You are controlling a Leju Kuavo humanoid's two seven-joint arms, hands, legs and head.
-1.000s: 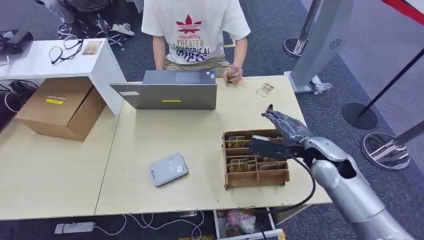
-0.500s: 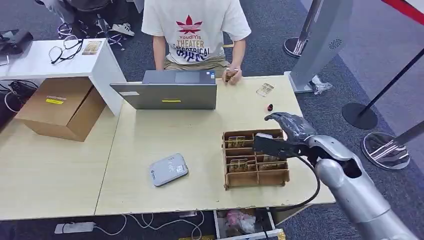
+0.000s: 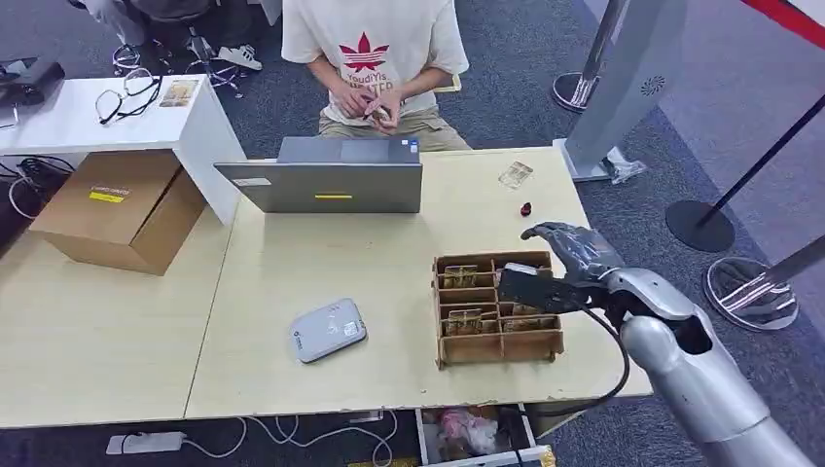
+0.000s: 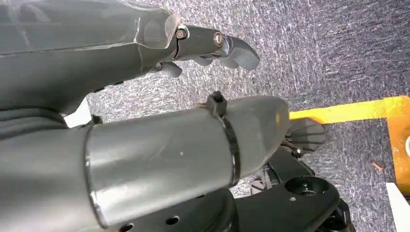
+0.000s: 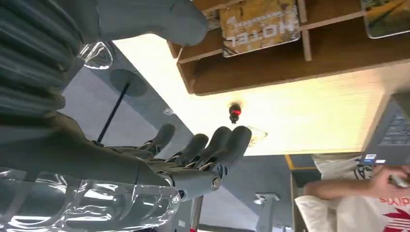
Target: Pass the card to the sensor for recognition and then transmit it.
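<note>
Right hand [image 3: 569, 255] held over wooden tray's [image 3: 498, 342] far edge, fingers apart

A grey laptop [image 3: 331, 175] sits at the table's far edge, upper centre. A cardboard box [image 3: 117, 209] rests at left. Glasses [image 3: 126, 94] lie on the white desk [image 3: 185, 122], upper left. A person [image 3: 375, 58] sits at top centre.

Your right hand [image 3: 569, 251] hovers empty, fingers [image 3: 541, 233] spread, over the wooden card tray's [image 3: 498, 309] far right corner; the grey sensor [image 3: 328, 331] lies left on the surface [image 3: 321, 253].
</note>
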